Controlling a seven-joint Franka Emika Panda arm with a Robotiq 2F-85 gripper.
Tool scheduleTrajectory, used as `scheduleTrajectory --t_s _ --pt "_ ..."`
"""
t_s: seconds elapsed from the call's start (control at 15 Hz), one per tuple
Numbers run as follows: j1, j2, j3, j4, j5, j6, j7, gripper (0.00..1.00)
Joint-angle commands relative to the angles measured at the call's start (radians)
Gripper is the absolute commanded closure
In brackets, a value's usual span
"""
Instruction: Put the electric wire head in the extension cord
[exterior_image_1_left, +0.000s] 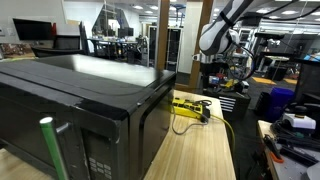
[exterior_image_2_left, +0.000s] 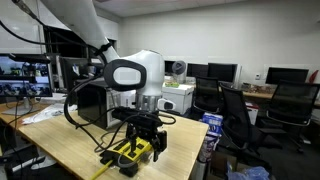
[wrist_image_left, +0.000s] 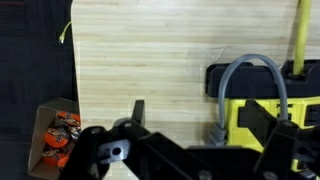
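Note:
The yellow extension cord (wrist_image_left: 262, 112) lies flat on the wooden table at the right of the wrist view. It also shows in both exterior views (exterior_image_1_left: 188, 104) (exterior_image_2_left: 127, 158). A grey wire (wrist_image_left: 250, 66) arches over the strip's black end, and its grey plug head (wrist_image_left: 215, 131) points down beside the yellow body. My gripper (wrist_image_left: 203, 122) is open and hangs low over the strip's end. The plug head lies between its two fingers, and neither finger touches it. In an exterior view the gripper (exterior_image_2_left: 140, 148) hovers just above the strip.
A big black microwave (exterior_image_1_left: 80, 100) stands on the table next to the strip. The strip's yellow cable (wrist_image_left: 298, 35) runs off over the table's edge. A cardboard box of orange packets (wrist_image_left: 55, 140) sits below the table's edge. Office chairs (exterior_image_2_left: 235, 115) stand beyond the table.

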Motion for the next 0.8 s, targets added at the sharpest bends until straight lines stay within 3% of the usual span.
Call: scheduleTrajectory --t_s 0.0,0.53,0.73 --pt "-0.032 0.034 0.053 0.007 0.029 0.038 0.007 0.0" --pt "-0.027 0.03 0.074 0.004 -0.003 0.022 0.038 0.0" --pt "-0.051 0.077 0.091 0.0 0.021 0.079 0.002 0.0"
